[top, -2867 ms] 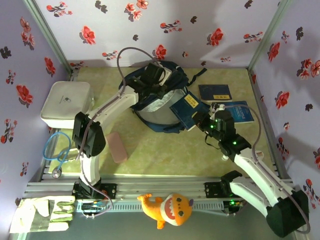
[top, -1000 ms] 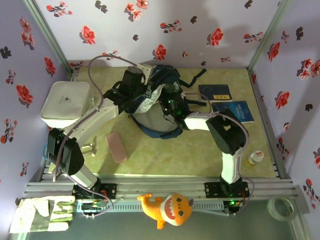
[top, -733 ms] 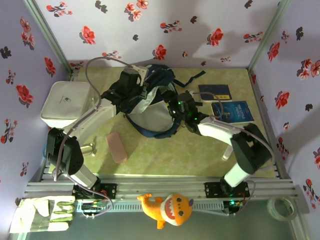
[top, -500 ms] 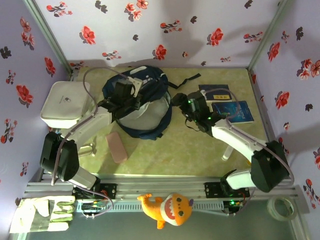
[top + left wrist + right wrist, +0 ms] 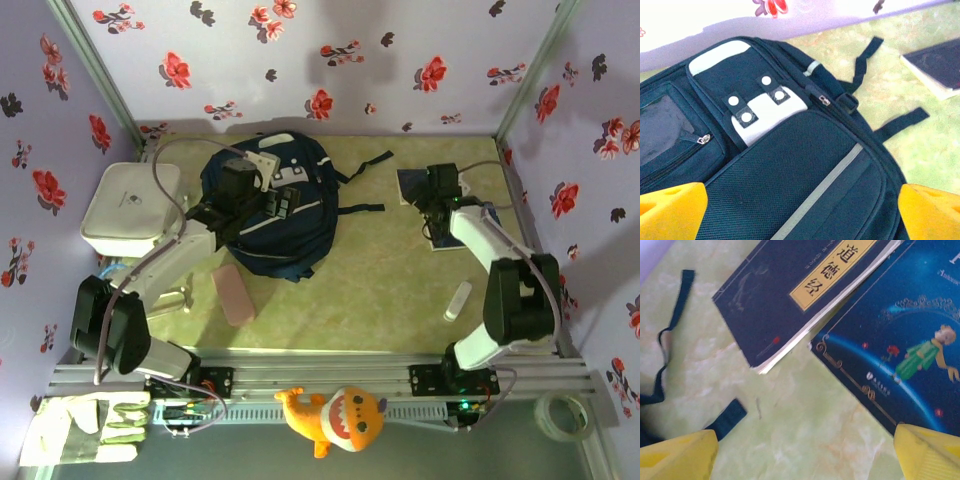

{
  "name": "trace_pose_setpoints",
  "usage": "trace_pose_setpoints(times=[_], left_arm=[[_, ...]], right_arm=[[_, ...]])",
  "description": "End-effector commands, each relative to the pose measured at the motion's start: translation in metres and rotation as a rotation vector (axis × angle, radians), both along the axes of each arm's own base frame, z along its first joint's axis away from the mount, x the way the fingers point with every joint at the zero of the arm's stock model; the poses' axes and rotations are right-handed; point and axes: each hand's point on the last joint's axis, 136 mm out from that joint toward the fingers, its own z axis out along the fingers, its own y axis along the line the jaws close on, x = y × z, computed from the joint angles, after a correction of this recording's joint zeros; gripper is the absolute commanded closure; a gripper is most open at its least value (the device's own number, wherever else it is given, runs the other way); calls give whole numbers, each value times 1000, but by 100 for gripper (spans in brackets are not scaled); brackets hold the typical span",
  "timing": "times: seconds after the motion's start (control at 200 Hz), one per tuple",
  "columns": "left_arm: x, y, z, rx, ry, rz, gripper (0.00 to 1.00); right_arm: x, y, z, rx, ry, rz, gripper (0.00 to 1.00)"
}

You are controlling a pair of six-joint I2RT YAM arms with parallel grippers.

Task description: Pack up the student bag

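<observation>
The large navy-blue fabric backpack (image 5: pixel 270 215) lies flat, front up, toward the far-left corner of the surface (image 5: pixel 380 290), contents hidden. Left fingers (image 5: pixel 670 207) hover open above it; right fingers (image 5: pixel 675 457) stand open over two dark-blue books (image 5: pixel 805 290) at the far-right corner.

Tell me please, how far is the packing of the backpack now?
Done: nothing I can confirm; the navy backpack lies flat, its front zips look shut, contents hidden. In hand: nothing; the left tool is open above the backpack, and the right tool is open above the dark book and the blue picture book. Still to do: both books and the pink case lie outside on the table.
</observation>
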Motion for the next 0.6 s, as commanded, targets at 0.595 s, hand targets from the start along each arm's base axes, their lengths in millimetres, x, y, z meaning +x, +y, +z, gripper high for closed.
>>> trace_pose_setpoints(times=[0.595], left_arm=[[9, -3, 37, -79, -54, 4, 0]], right_arm=[[40, 4, -89, 118, 262, 127, 9]])
